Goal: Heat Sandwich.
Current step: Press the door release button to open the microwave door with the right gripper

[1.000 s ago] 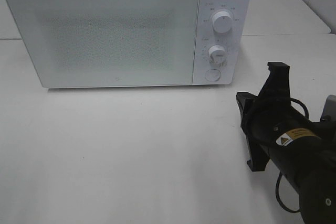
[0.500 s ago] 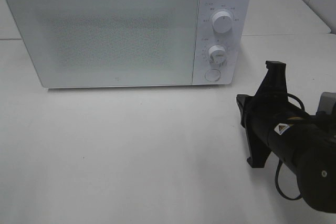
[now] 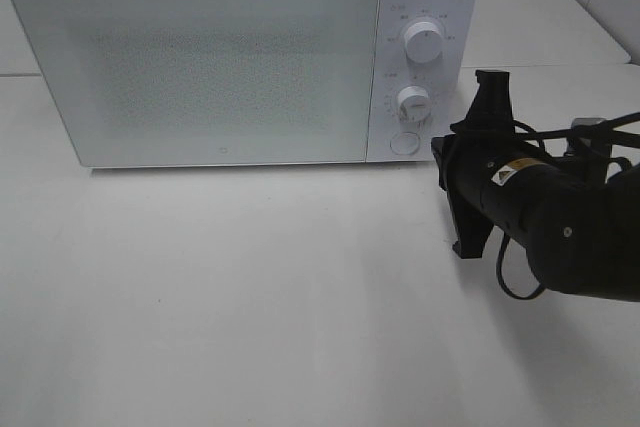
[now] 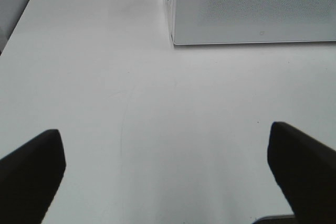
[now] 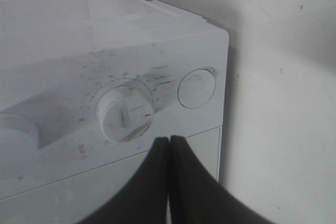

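**Microwave (image 3: 240, 57) shut, closed end effector aimed at its button**

The right end effector (image 5: 169, 140), its jaws pressed together and gripping nothing, is held just in front of the control panel (image 3: 420, 57), near the round button (image 5: 196, 88) beside the lower dial (image 5: 125, 114). A closed tip is judged suited to pressing that button so that the door (image 3: 200, 67) is released. The left end effector (image 4: 164, 145) is held spread wide and empty above the desk (image 3: 250, 297), well apart from the door, presumably in readiness for the sandwich. No sandwich is seen in any view, so its place, heading and long axis cannot be told.
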Available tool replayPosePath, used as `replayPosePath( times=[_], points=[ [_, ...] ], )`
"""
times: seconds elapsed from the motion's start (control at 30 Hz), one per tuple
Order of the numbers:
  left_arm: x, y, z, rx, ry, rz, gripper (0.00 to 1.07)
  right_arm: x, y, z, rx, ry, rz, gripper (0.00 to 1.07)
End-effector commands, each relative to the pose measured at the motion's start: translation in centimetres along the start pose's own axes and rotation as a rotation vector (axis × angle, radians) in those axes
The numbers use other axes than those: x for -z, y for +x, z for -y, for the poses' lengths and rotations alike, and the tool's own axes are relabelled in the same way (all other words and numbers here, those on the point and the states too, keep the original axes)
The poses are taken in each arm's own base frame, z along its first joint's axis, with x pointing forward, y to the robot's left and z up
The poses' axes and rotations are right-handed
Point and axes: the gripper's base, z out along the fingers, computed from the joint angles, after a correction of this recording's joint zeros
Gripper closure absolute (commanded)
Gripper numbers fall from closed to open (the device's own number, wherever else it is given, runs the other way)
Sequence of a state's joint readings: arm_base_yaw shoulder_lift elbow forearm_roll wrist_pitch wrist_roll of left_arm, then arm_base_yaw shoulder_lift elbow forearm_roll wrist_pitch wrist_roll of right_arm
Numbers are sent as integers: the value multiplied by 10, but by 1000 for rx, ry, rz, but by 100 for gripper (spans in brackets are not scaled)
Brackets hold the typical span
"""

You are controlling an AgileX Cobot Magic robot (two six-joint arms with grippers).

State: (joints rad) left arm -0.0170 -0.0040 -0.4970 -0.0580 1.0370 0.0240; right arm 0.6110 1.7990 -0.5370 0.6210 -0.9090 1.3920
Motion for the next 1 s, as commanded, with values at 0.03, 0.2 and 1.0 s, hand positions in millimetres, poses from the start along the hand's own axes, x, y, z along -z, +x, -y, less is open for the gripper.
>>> replayPosePath(
  times=[0.03, 0.2, 1.0],
  points=[
    [2, 2, 0, -1, -5, 27, 6, -13, 3, 0, 14, 6, -22, 107],
    [2, 2, 0, -1, -5, 27, 6, -29, 9, 1, 16, 20, -34, 107],
    [2, 2, 0, -1, -5, 26, 6, -80, 16, 9, -12, 59, -1, 107]
  ],
)
